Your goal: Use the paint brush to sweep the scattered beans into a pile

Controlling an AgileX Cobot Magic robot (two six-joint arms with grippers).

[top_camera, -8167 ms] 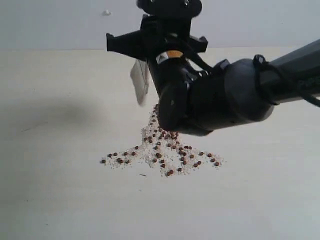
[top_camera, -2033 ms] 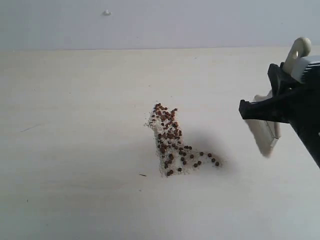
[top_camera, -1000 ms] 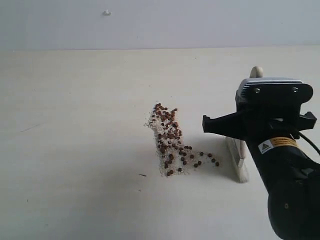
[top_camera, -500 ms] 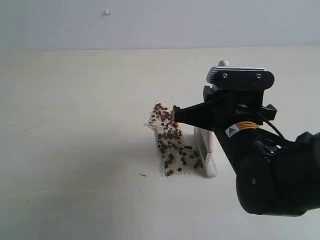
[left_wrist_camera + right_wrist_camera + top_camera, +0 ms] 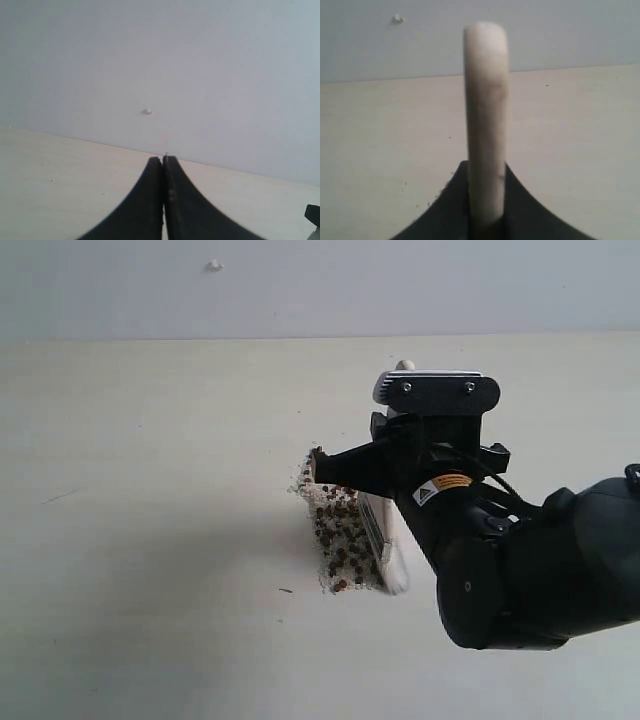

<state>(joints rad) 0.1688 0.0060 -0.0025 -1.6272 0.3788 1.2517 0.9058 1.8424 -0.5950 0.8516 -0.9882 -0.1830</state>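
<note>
Black right gripper (image 5: 486,175) is clamping the paint brush (image 5: 383,545) upright, bristles touching the beans (image 5: 335,528); left gripper (image 5: 163,160) is sitting fully closed.

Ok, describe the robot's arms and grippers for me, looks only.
The right arm is glossy black with bulky rounded housings. It carries a black plate with two screws, an orange-and-white sticker and thin black cables. The right gripper and left gripper are smooth black, tapering to narrow tips. The left arm itself is out of view.
</note>
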